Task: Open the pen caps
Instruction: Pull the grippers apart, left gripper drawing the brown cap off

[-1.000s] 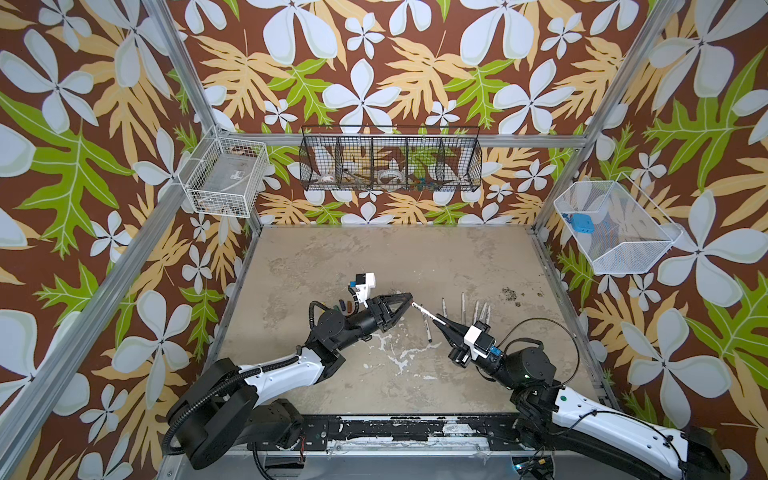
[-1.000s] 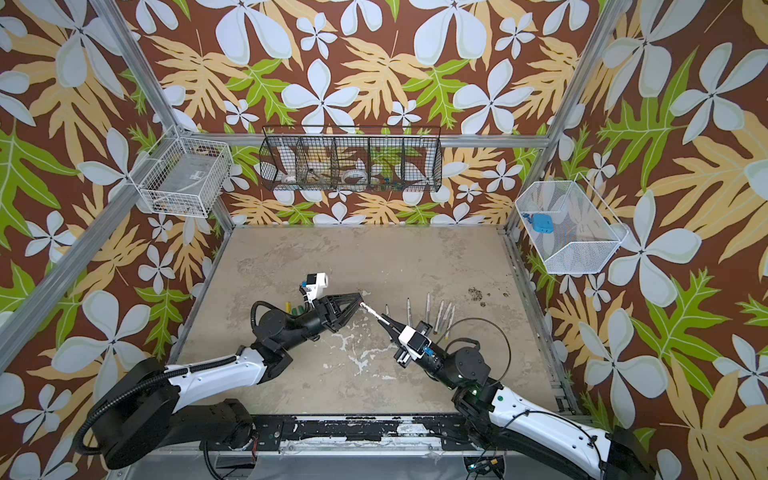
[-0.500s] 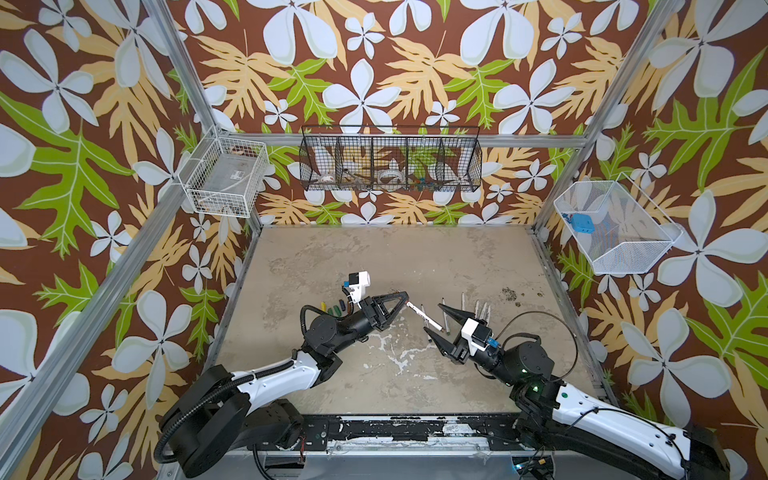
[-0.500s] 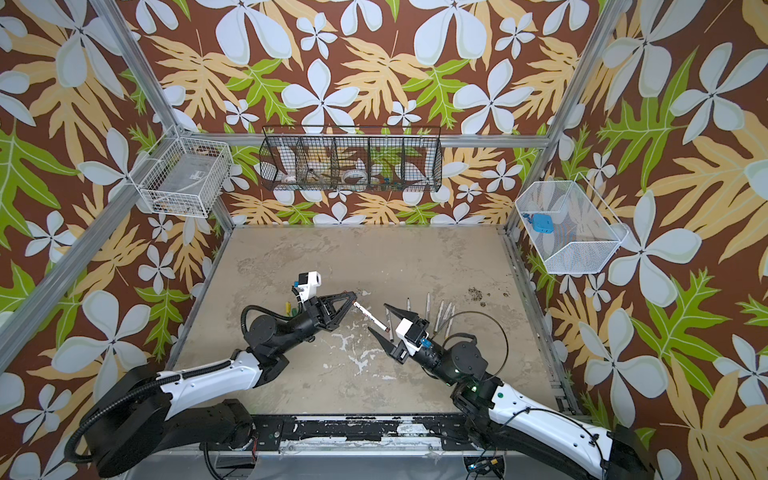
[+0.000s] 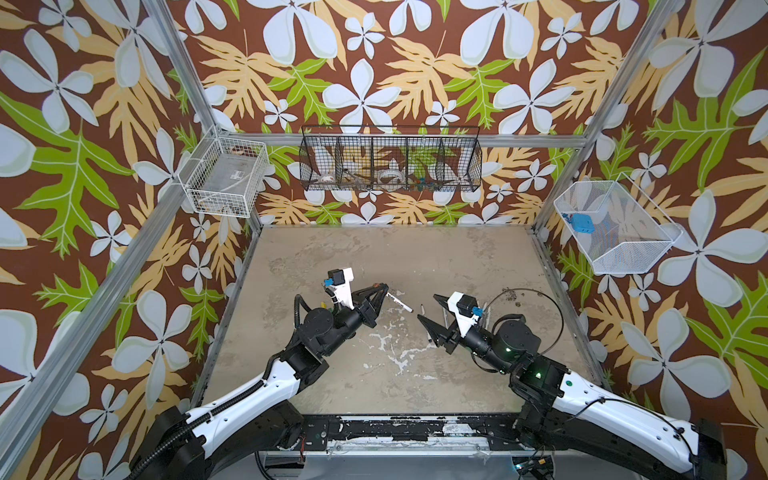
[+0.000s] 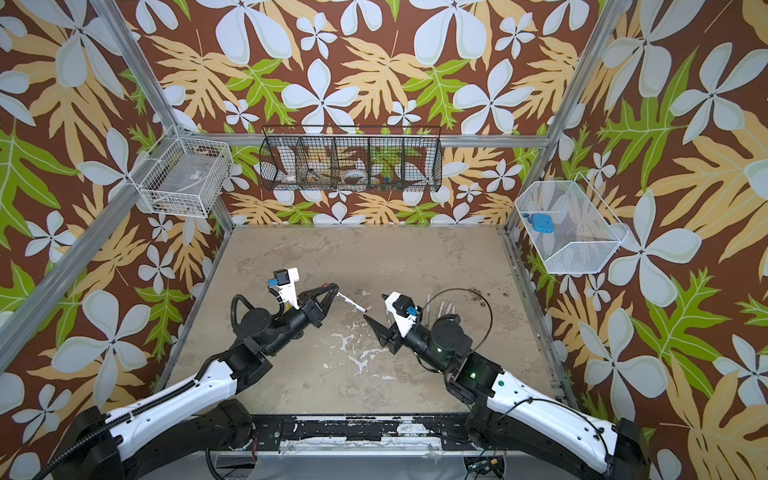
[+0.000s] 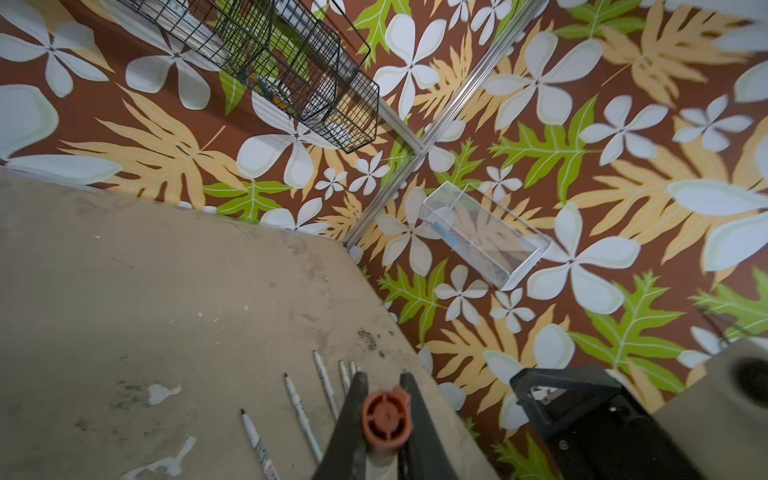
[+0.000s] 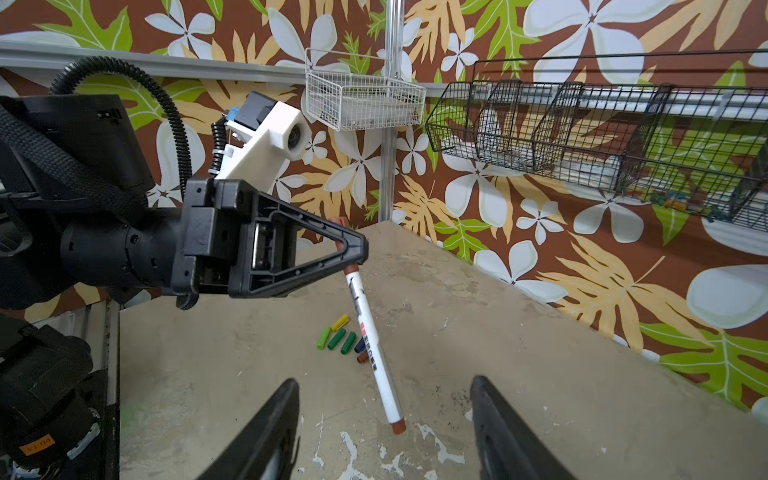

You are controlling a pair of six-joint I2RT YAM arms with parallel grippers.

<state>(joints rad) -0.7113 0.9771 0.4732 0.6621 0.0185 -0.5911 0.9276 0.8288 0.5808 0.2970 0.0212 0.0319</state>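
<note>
My left gripper (image 5: 383, 287) (image 7: 383, 376) is shut on the brown pen cap (image 7: 386, 419) of a white marker (image 8: 372, 349) (image 5: 398, 301) (image 6: 352, 301). The marker hangs above the table and slants toward my right gripper. My right gripper (image 5: 428, 306) (image 6: 375, 305) (image 8: 384, 379) stands open just short of the marker's free brown end (image 8: 398, 426), without touching it. Several loose pen caps (image 8: 341, 337), yellow, green, blue and brown, lie in a cluster on the table beyond the marker. In both top views the left arm hides them.
Several uncapped markers (image 7: 303, 415) (image 6: 442, 309) lie side by side on the table beside the right arm. A black wire basket (image 5: 390, 164) hangs on the back wall, a white one (image 5: 224, 178) at the left and a white mesh one (image 5: 615, 228) at the right.
My right gripper has let go of the marker and opened wide. My left gripper has closed on the capped end and pulled the marker left.
</note>
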